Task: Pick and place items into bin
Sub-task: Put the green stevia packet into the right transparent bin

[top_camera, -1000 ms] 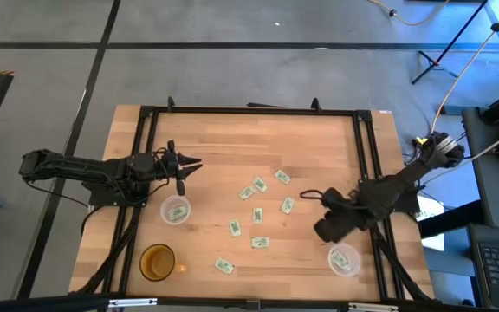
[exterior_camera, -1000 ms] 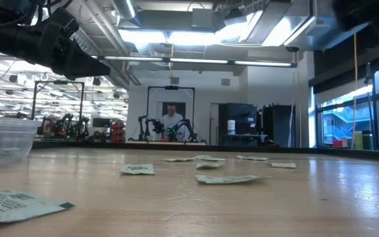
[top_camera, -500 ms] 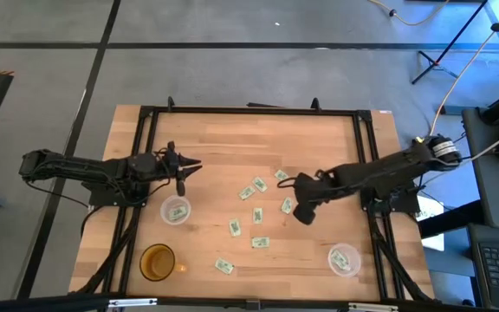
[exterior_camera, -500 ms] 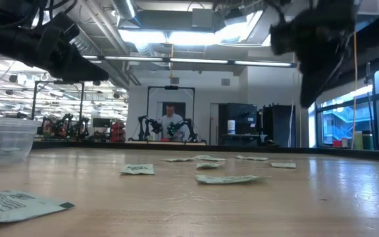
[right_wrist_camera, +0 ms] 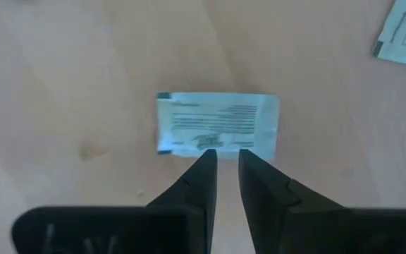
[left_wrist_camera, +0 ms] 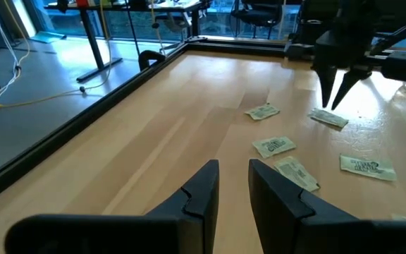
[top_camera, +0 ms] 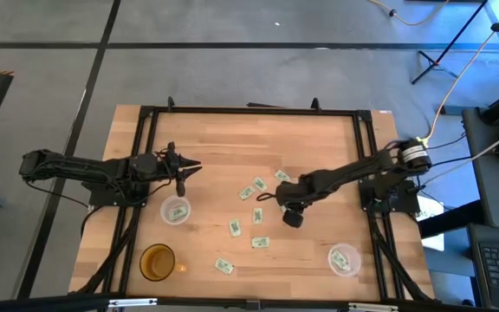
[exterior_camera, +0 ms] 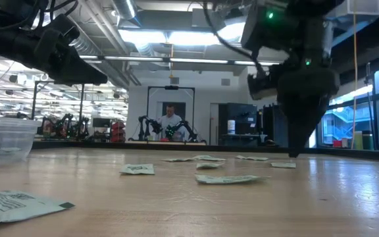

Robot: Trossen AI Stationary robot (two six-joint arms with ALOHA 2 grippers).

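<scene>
Several small pale green and white packets lie flat on the wooden table, among them one (top_camera: 249, 191), another (top_camera: 234, 227) and a third (top_camera: 223, 266). My right gripper (top_camera: 289, 212) points straight down over the middle of the table, narrowly open. In the right wrist view it (right_wrist_camera: 223, 156) stands just above one packet (right_wrist_camera: 217, 120), at its long edge. Touch does not show. My left gripper (top_camera: 196, 165) waits level above the table's left part, narrowly open (left_wrist_camera: 232, 169).
A clear cup (top_camera: 175, 210) with a packet inside stands below the left gripper. An amber cup (top_camera: 157, 262) sits near the front left. Another clear cup (top_camera: 343, 259), holding a packet, is at the front right. A black frame (top_camera: 249, 110) rims the table.
My right gripper has swung from beside the front-right cup toward the table's left and middle, then come down with its fingers pointing at the table, ending over a packet. The left arm has kept still.
</scene>
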